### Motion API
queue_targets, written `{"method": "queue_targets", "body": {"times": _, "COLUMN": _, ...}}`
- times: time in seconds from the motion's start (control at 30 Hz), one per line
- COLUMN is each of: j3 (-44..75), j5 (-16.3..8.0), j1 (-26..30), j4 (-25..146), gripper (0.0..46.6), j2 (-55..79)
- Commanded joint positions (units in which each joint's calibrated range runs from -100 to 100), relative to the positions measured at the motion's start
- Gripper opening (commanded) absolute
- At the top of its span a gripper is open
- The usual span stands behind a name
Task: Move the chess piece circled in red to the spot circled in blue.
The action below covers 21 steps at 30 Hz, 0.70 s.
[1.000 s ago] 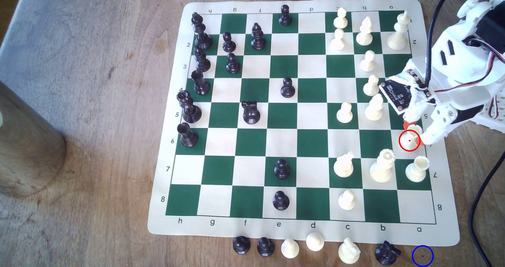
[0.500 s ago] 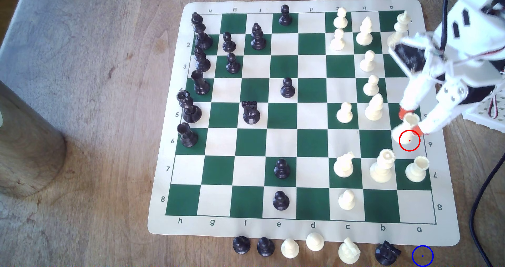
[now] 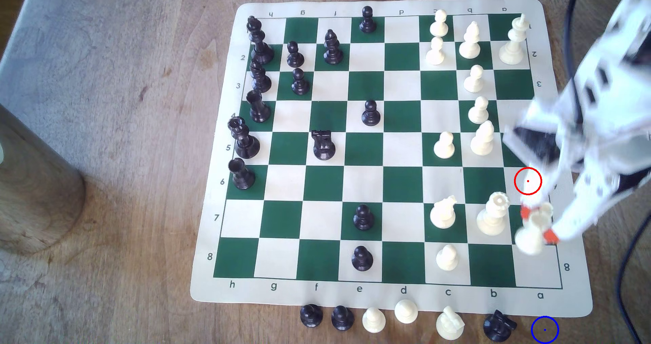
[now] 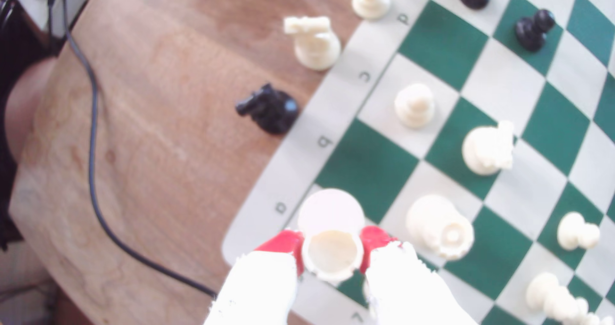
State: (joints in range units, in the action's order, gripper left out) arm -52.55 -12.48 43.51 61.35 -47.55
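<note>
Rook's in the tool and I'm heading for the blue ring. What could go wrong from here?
1. The rook is held only near its top between the red fingertips of the tool and looks tilted; it may swing or slip.
2. The second rook sits right behind it, so a low sweep might topple it.
3. The blue ring lies close beside the black knight, leaving little room when setting down.

White arm (image 3: 595, 118), red-tipped fingers (image 4: 374, 238)
</note>
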Motion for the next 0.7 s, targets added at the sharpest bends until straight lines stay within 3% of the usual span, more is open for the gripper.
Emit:
{"method": "queue_targets", "body": {"times": 0.0, "j3": 5.41, "j5": 0.15, "j1": 3.46, "j4": -4.76, "gripper": 0.2, "j2": 6.63}}
{"method": "queue_targets", "body": {"times": 0.67, "j3": 13.75, "j5": -0.05, "j1": 9.25, "j4": -10.58, "gripper": 0.2, "j2": 27.6}}
